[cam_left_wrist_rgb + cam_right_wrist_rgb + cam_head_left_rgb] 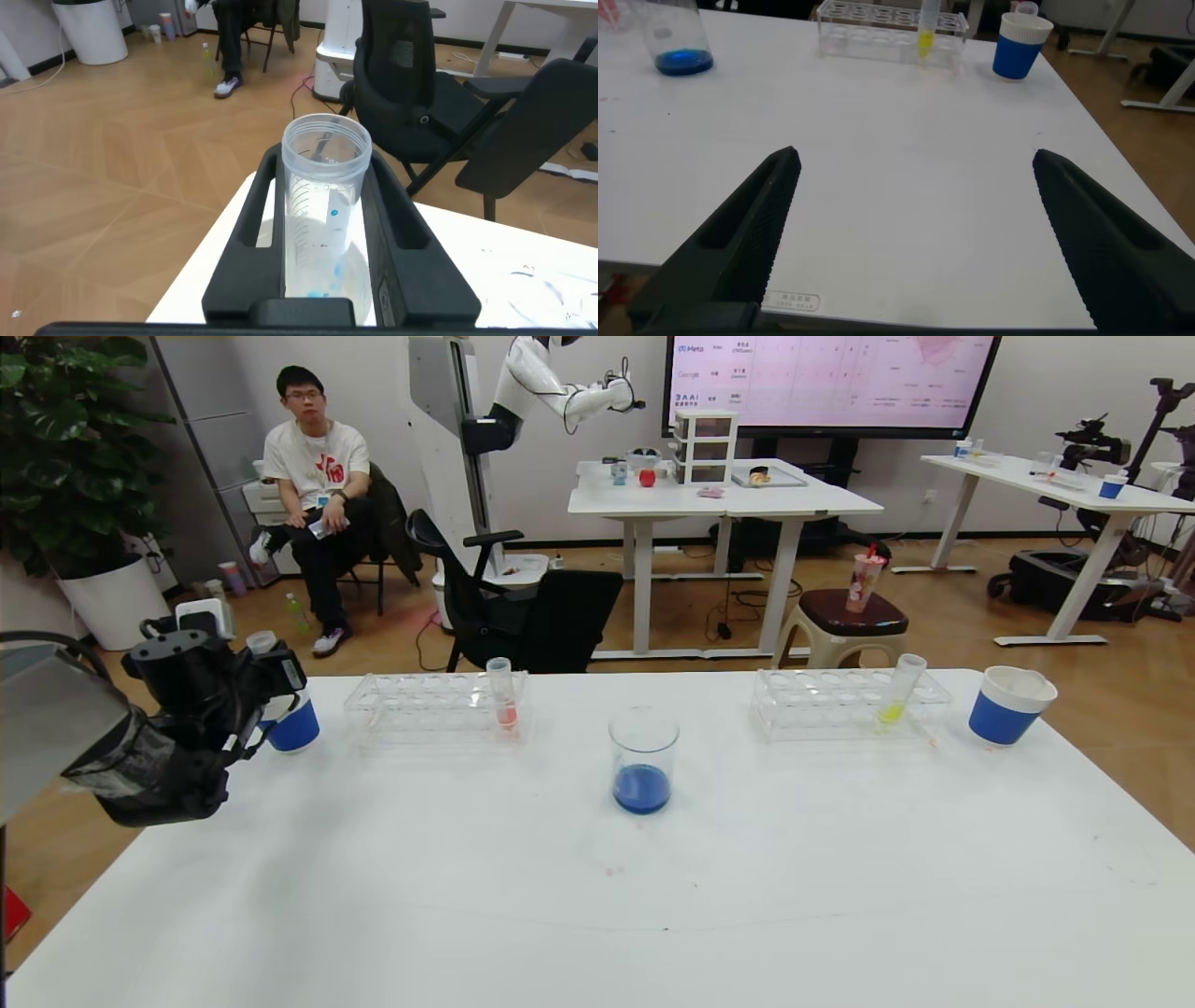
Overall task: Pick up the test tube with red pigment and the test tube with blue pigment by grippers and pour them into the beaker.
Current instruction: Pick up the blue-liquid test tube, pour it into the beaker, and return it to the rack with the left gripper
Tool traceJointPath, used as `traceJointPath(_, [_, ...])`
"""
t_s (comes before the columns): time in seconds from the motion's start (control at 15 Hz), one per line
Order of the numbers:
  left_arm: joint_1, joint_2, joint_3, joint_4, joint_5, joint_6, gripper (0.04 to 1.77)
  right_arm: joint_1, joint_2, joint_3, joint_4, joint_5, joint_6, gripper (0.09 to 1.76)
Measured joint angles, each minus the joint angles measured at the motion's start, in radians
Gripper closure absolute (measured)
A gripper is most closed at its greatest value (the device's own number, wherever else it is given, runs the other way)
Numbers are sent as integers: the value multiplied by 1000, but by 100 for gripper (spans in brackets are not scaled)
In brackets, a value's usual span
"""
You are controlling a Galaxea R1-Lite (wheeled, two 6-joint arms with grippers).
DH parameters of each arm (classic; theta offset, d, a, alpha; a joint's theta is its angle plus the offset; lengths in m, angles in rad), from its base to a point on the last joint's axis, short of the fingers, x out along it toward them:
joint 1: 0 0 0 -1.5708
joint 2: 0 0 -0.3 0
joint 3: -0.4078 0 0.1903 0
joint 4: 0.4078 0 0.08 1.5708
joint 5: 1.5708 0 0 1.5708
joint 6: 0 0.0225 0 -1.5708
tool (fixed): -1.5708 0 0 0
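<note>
My left gripper [268,677] is at the table's far left edge, shut on the test tube with blue pigment [322,219]. That tube is upright and nearly empty, with only blue drops inside; its open top [261,641] shows above the fingers [258,210]. The beaker [643,761] stands mid-table with blue liquid in its bottom. A test tube with a little salmon-red liquid [504,700] stands in the left rack [411,705]. My right gripper [915,177] is open and empty over the table's near right part, out of the head view.
A blue-and-white paper cup [291,723] stands right beside my left gripper. A second rack [840,705] holds a yellow-green tube [898,695], with another paper cup [1008,705] at far right. A black chair and a seated person are beyond the table.
</note>
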Motion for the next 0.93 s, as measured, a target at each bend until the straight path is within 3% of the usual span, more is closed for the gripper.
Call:
traceJointPath(0.27, [0,0,23,-36,0,0,128,0,0,0,0,0,0,11])
traceJointPath(0.33, [0,1,29,-39,-1,0,111,0,0,0,0,0,0,11])
traceJointPath(0.4, [0,1,33,-39,-1,0,81,0,0,0,0,0,0,11])
traceJointPath(0.47, [0,1,35,-39,-1,0,40,0,0,0,0,0,0,11])
traceJointPath(0.53, [0,2,36,-40,-1,0,16,0,0,0,0,0,0,11])
traceJointPath(0.6, [0,2,36,-41,-1,0,6,0,0,0,0,0,0,11])
traceJointPath(0.93, [-35,-32,28,-47,-2,8,6,0,0,0,0,0,0,11])
